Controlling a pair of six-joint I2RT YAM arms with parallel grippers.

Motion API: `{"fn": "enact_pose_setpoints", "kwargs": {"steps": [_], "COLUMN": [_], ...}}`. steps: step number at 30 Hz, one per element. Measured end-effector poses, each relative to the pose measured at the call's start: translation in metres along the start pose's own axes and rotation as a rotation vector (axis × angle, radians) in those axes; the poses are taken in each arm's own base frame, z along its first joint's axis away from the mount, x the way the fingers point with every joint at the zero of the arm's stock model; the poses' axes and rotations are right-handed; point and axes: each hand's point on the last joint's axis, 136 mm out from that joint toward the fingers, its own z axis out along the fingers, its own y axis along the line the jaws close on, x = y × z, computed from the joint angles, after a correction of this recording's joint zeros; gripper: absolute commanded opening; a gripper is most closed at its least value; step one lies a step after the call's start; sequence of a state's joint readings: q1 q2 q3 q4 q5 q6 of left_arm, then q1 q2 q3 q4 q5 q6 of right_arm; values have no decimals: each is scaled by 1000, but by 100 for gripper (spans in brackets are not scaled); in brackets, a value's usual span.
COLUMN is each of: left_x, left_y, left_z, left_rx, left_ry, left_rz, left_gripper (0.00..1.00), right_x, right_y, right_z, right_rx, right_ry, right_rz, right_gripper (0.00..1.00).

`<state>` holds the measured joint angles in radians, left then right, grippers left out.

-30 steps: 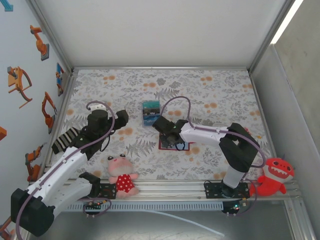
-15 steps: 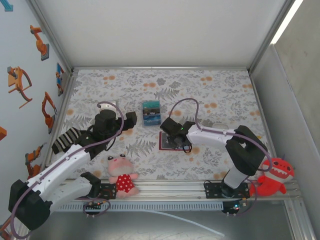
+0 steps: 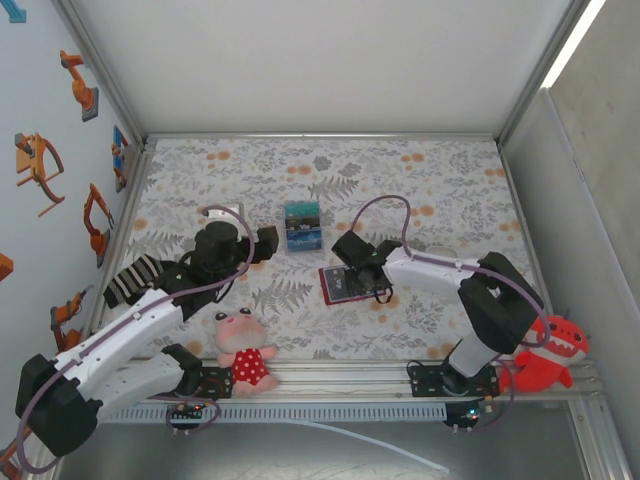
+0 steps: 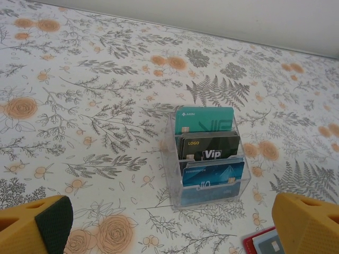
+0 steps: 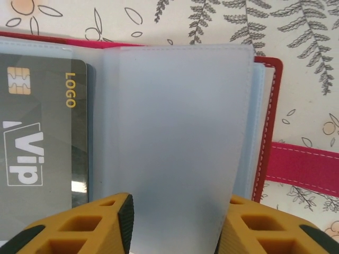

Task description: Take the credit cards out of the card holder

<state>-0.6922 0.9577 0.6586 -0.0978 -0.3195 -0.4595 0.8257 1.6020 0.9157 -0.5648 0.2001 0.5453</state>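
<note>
- Right gripper point(image 5: 177, 227) straddles a frosted sleeve point(image 5: 175, 132) of the open wallet point(image 5: 267, 132) on the bench point(image 5: 296, 32). Its jaws are half-wide, and I cannot tell whether they pinch.
- Dark card point(image 5: 42, 132) sits pocketed beside the sleeve. It looks light, stiff and slick, so I'd pinch an edge.
- My left gripper point(image 3: 262, 240) hangs wide, empty.

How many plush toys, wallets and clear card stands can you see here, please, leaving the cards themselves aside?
Plush toys: 2, the pink plush toy and the red plush toy
Wallets: 1, the red wallet
Card stands: 1, the clear card stand
Total: 4
</note>
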Motion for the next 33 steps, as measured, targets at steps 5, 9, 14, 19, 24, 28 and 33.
{"fn": "enact_pose_setpoints", "kwargs": {"steps": [5,9,14,19,24,28,33], "left_x": [8,14,31,69,107,131,154], "left_y": [-10,-18,-28,-43,-67,-90,-95], "left_z": [1,3,14,30,41,50,59], "left_rx": [13,31,40,44,47,55,47], "left_ry": [17,29,73,171,253,294,340], "left_rz": [58,95,131,218,349,426,474], "left_gripper": [97,97,97,97,97,97,97], "right_x": [-2,0,-1,-7,-13,-14,-14], "right_y": [-14,-29,-41,-34,-19,-8,2], "right_z": [-6,-11,-20,-33,-38,-37,-33], "right_rx": [6,14,3,-77,-189,-268,-333], "right_ry": [-16,-24,-46,-70,-74,-64,-42], "right_rz": [40,77,122,149,182,206,225], "right_gripper": [43,42,38,34,30,28,26]}}
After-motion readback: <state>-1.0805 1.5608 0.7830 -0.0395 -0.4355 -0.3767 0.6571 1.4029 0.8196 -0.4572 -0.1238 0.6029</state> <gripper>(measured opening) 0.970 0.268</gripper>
